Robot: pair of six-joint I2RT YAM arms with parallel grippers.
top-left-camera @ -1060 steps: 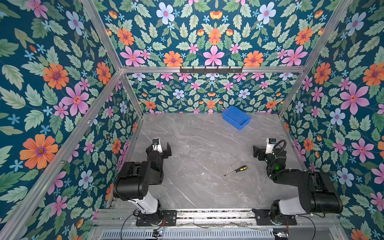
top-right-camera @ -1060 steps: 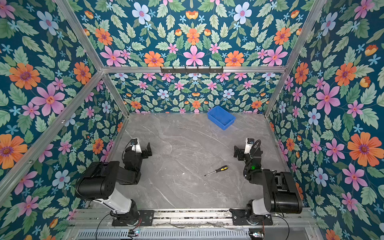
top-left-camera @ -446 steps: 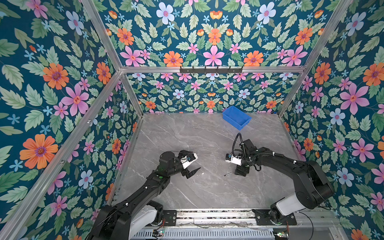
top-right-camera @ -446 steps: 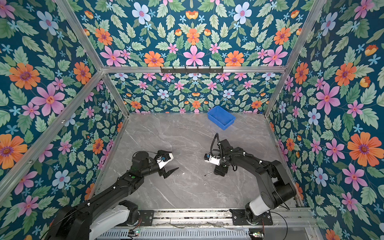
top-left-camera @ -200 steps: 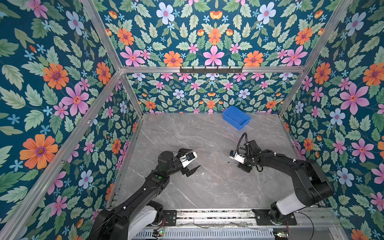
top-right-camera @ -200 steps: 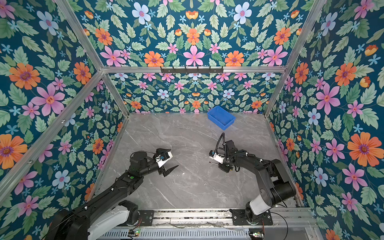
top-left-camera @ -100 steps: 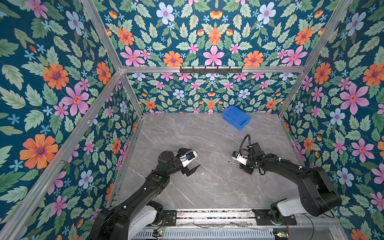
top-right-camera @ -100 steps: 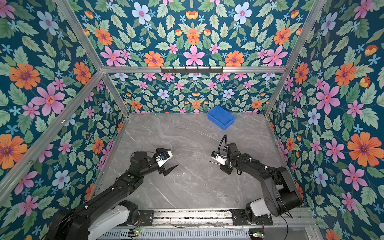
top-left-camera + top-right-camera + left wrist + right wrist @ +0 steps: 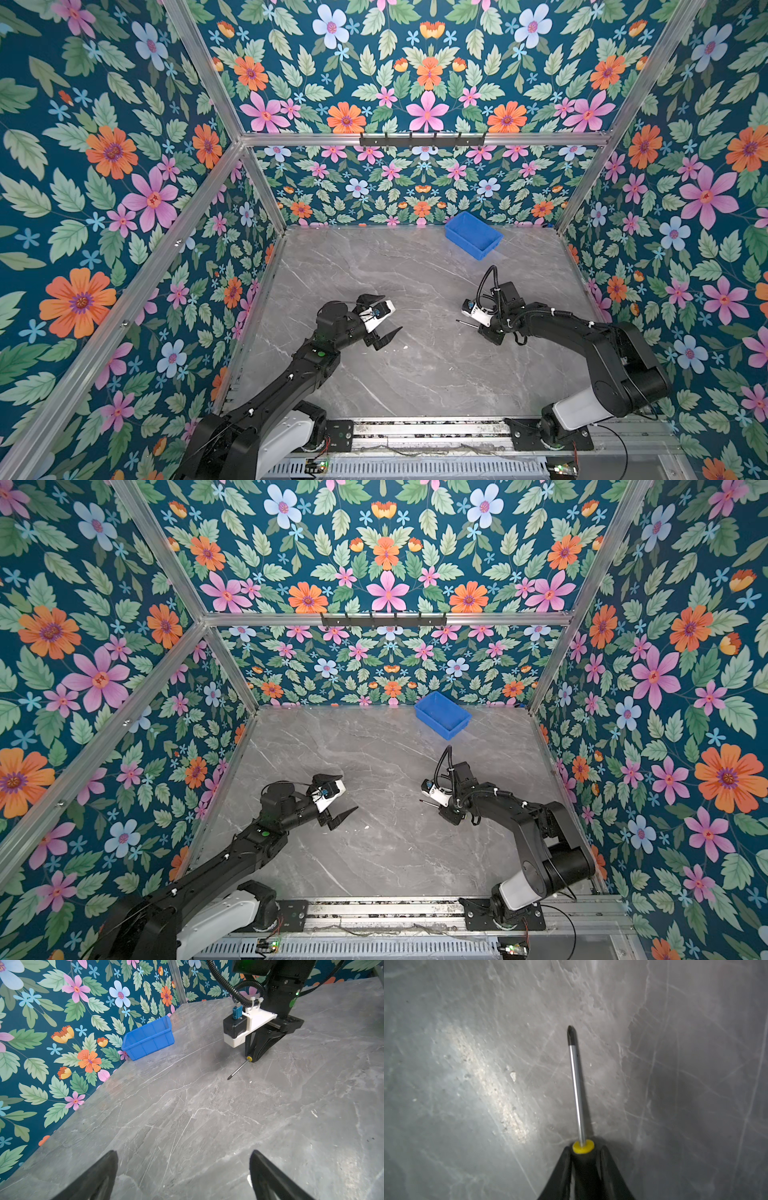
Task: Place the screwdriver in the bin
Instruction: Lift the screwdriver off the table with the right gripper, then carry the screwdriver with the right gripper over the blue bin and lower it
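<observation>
The screwdriver (image 9: 577, 1088) is clamped by its black handle between the fingers of my right gripper (image 9: 583, 1150). Its yellow collar and thin silver shaft stick out past the fingertips. In both top views the shaft (image 9: 465, 323) (image 9: 428, 803) points left from the right gripper (image 9: 486, 328) (image 9: 451, 808), low over the middle-right of the table. The left wrist view shows the screwdriver's tip (image 9: 229, 1078) angled down close to the surface. The blue bin (image 9: 473, 235) (image 9: 442, 717) (image 9: 148, 1040) sits empty at the back wall, well beyond the right gripper. My left gripper (image 9: 392, 313) (image 9: 347, 793) (image 9: 184, 1155) hovers open at centre-left, holding nothing.
The grey marble table (image 9: 415, 374) is enclosed by floral walls on three sides with aluminium frame posts (image 9: 582, 195). A black hook rail (image 9: 422, 139) hangs on the back wall. The arms' mounting rail (image 9: 415, 428) runs along the front edge.
Both arms came out from their rest poses. The right gripper closed on the screwdriver where it lay and drew it slightly right and back. In the last second, little has moved.
</observation>
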